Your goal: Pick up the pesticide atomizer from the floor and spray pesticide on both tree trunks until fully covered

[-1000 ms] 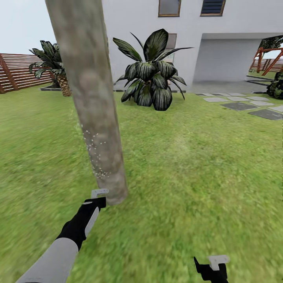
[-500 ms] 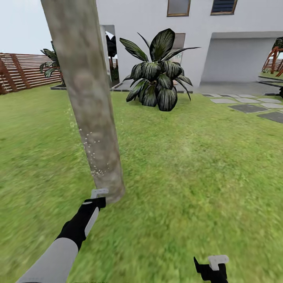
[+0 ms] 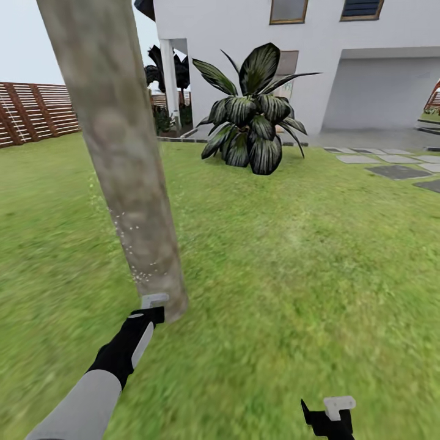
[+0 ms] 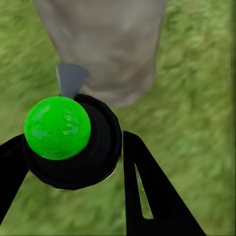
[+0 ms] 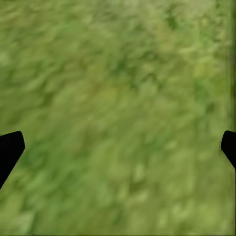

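A thick mottled grey-brown tree trunk [image 3: 122,153] rises from the lawn just ahead of my left arm. Whitish pesticide specks [image 3: 131,253] dot its lower left side. My left gripper [image 3: 150,311] hovers at the trunk's base. In the left wrist view that gripper [image 4: 73,167] is shut on the pesticide atomizer [image 4: 73,142], a dark round body with a bright green knob. Its grey nozzle [image 4: 71,78] points at the trunk [image 4: 108,44]. My right gripper [image 3: 330,415] hangs low at the right. Its fingers stand wide apart over bare grass [image 5: 118,147].
A big dark-leaved bush [image 3: 250,116] stands on the lawn before a white house [image 3: 232,24]. A brown slat fence [image 3: 36,113] runs at the far left. Grey stepping stones [image 3: 397,171] lie at the far right. Open grass spreads to the right of the trunk.
The whole head view has shifted: trunk drifts left, bush and house slide right, more fence shows. Both arms keep their place in the picture, the left gripper still at the trunk's base.
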